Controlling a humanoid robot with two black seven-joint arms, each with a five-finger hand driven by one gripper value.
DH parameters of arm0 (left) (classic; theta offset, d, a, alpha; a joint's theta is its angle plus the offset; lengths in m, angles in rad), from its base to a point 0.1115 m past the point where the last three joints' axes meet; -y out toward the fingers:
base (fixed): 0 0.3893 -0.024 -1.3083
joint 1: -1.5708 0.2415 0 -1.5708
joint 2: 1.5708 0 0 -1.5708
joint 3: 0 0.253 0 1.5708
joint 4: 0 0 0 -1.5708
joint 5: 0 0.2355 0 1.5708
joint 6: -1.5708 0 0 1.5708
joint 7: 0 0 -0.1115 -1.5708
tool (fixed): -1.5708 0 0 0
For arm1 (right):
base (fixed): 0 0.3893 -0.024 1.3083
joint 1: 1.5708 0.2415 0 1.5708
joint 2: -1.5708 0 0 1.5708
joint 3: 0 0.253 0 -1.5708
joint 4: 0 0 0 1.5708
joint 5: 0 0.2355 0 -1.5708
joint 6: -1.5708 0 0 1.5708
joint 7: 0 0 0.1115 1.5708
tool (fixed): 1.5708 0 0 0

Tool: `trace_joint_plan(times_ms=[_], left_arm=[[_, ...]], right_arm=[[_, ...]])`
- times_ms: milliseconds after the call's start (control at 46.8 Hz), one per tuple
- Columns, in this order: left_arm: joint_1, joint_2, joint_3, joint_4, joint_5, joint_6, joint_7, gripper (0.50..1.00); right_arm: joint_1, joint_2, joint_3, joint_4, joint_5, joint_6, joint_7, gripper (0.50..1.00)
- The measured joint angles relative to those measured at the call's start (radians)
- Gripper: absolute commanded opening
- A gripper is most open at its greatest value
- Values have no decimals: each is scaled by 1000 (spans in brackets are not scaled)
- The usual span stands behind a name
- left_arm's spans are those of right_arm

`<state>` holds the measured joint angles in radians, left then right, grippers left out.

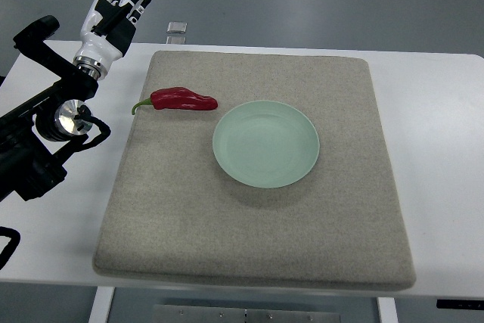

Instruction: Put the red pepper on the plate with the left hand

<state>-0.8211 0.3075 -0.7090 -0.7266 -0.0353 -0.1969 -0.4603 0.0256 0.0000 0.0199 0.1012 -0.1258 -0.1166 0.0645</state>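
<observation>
A: What does the top view show?

B: A white table (442,149) carries a grey mat (249,240). On the mat lies a red pepper (184,100), green stem pointing left, just beside the rim of a pale green plate (266,144), which is empty.

A: And the robot?

B: The left hand (117,9) is raised at the upper left, off the mat, fingers extended and holding nothing, apart from the pepper.

red pepper (182,100) beside plate (265,144), left hand (113,14) raised
</observation>
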Motion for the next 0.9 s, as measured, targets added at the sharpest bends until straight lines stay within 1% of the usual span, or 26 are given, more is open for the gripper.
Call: trace_joint_plan(times_ms=[64, 214, 385, 471, 684, 898], left_arm=[[0, -1, 5, 1, 0, 15, 0, 999], [-1, -5, 12, 1, 0, 80, 2, 996], [-7, -8, 58, 0, 8, 117, 1, 996], [-9, -8, 63, -1, 50, 138, 0, 994], [-9, -5, 64, -11, 352, 207, 0, 990], [-6, 10, 105, -24, 645, 214, 0, 988]], right_arm=[[0, 0, 0, 0, 0, 0, 0, 928], [0, 0, 0, 0, 0, 0, 0, 928], [0, 0, 0, 0, 0, 0, 0, 928], [0, 0, 0, 0, 0, 0, 0, 928], [1, 0, 0, 0, 0, 0, 0, 928], [0, 0, 0, 0, 0, 0, 0, 928]])
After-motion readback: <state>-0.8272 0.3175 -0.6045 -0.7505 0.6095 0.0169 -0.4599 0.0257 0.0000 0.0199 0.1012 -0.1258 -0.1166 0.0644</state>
